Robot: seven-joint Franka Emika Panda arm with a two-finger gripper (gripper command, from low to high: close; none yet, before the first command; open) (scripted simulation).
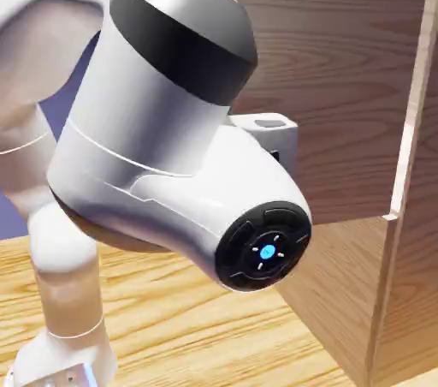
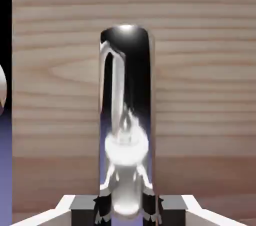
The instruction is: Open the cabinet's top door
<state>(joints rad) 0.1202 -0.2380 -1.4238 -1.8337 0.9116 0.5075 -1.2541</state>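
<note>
Wooden tabletop [image 1: 171,325] only in exterior view, gripper [image 2: 127,210] clamped on bar handle [image 2: 125,90] only in hand view

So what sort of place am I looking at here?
Probably a computer-made test scene, not a real room: a white robot arm stands on a wood-grain floor or tabletop beside a wooden cabinet, with plain blue-violet behind.
</note>
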